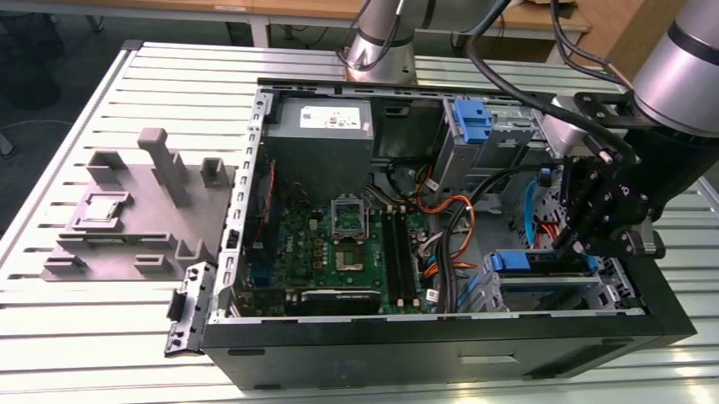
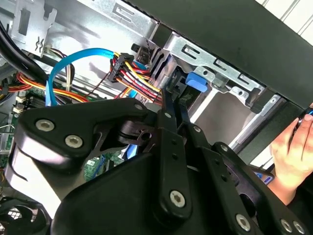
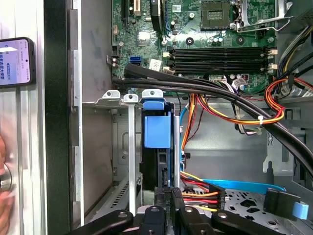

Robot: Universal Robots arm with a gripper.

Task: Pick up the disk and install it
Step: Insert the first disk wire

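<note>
Disk (image 3: 157,147) sits edge-up in the metal drive bay (image 3: 124,147), its blue carrier tab at the bay's mouth; in the exterior view you find it at about four o'clock in the open computer case (image 1: 450,337), blue tab (image 1: 526,262) showing. Your gripper (image 3: 166,193) has its thin fingers (image 2: 171,105) pressed close together on the disk's rear edge, gripping it, just beside the red, yellow and black wire bundle (image 3: 200,188). A person's hand (image 2: 291,156) rests outside the case wall, and a phone (image 3: 16,61) lies on the slatted table (image 1: 113,320).
</note>
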